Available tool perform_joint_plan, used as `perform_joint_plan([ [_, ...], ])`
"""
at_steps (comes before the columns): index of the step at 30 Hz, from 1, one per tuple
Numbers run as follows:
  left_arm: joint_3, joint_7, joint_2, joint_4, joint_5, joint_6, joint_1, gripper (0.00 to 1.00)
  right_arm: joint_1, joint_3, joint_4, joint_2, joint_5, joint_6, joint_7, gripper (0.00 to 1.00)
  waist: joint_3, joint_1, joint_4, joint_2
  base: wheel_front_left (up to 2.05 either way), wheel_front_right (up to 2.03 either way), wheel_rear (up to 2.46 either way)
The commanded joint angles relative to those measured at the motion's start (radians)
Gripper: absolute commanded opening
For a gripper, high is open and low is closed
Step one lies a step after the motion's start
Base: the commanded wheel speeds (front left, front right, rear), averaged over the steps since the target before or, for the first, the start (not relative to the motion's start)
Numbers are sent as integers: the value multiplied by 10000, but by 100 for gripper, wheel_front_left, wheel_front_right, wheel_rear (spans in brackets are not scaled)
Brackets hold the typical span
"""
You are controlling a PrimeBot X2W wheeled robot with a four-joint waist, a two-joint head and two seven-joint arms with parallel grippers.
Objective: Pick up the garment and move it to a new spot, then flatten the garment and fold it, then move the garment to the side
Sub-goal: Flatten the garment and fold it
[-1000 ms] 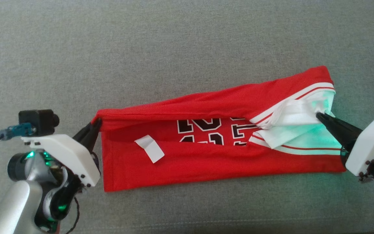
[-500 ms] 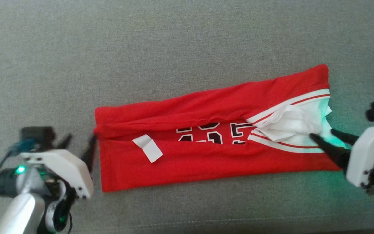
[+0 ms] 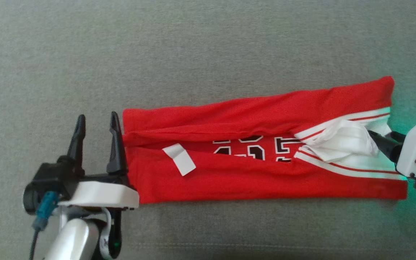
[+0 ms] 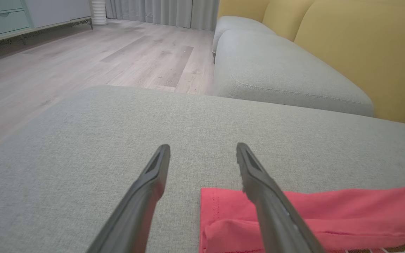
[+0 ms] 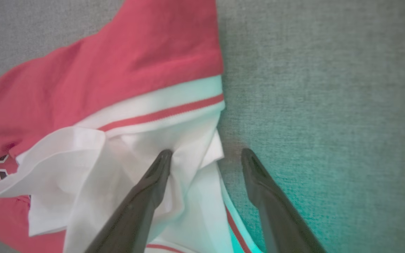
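A red garment (image 3: pixel 251 173) with white trim, black-and-white numbers and a white tag lies folded into a long strip on the grey cushion. Both long sides are folded in toward the middle. My left gripper (image 3: pixel 98 121) stands open just off the strip's left end (image 4: pixel 223 211), its right finger (image 4: pixel 258 182) along the red edge, nothing between the fingers. My right gripper (image 5: pixel 205 156) is open at the strip's right end; its left finger (image 5: pixel 153 182) rests on the bunched white collar (image 5: pixel 118 158), the other finger over bare cushion. In the head view that gripper (image 3: pixel 383 139) touches the white part (image 3: pixel 341 144).
The grey cushion (image 3: pixel 193 54) spreads wide around the garment. The left wrist view shows a wooden floor (image 4: pixel 83 59) beyond the cushion's edge, another grey seat (image 4: pixel 276 73) and a yellow backrest (image 4: pixel 364 45) to the right.
Both grippers let go of the garment's ends and opened. The top fold dropped flat onto the strip. The left gripper turned to point up the view. The head camera shifted, moving the scene rightward.
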Motion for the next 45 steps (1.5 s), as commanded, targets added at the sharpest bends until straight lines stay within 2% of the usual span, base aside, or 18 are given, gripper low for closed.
perform_joint_plan([
  [1, 362, -131, 88, -253, 83, 8, -117, 100, -180, 135, -302, -57, -29, 67, 121, 100, 43, 0, 125, 0, 0, 0, 0],
  [8, 345, -504, -522, 386, 174, -253, 150, 100, 105, 639, -186, 643, 319, 67, 935, 99, -89, 0, 397, 0, 0, 0, 0],
  [9, 376, -514, -601, 436, 177, -303, 182, 100, 160, 704, -246, 722, 388, 67, 946, 44, -126, 0, 410, 0, 0, 0, 0],
  [10, 413, -520, -676, 466, 205, -347, 214, 100, 201, 650, -282, 841, 455, 67, 896, 0, -170, 0, 414, 0, 0, 0, 0],
  [15, 756, -527, -1053, 328, 473, -561, 499, 100, 61, -191, -403, 952, 614, 67, 510, 0, -449, 0, 316, 0, 0, 0, 0],
  [22, 1227, -529, -1470, 188, 711, -925, 1018, 100, -603, -2626, 60, -95, 33, 67, -134, 0, -882, 0, 212, 0, 0, 0, 0],
  [24, 1311, -529, -1542, 215, 749, -1050, 1151, 100, -809, -3022, 79, -409, -11, 67, -167, 0, -987, 0, 193, 0, 0, 0, 0],
  [27, 1433, -529, -1626, 287, 825, -1200, 1347, 100, -1118, -3152, -492, -372, 228, 67, 31, 0, -1189, 0, 128, 0, 0, 0, 0],
  [31, 1576, -529, -1694, 442, 1027, -1364, 1651, 100, -1113, -2152, -1805, 109, 753, 67, 847, 0, -1536, 0, 0, 0, 0, 0, 0],
  [34, 1666, -530, -1746, 547, 1145, -1482, 1824, 100, -680, -985, -2677, 893, 1100, 67, 1562, 0, -1741, 0, -34, 0, 0, 0, 0],
  [37, 1696, -530, -1795, 583, 1258, -1595, 1827, 100, -89, 66, -3007, 1804, 1201, 67, 1808, 0, -1783, 0, 44, 0, 0, 0, 0],
  [41, 1534, -530, -1847, 700, 1335, -1719, 1601, 100, 359, 1232, -2511, 2256, 1033, 67, 992, 0, -1653, 0, 342, 0, 0, 0, 0],
  [45, 1278, -530, -1873, 851, 1319, -1764, 1389, 100, 363, 1999, -1158, 2294, 1503, 67, -838, 0, -1607, 0, 725, 0, 0, 0, 0],
])
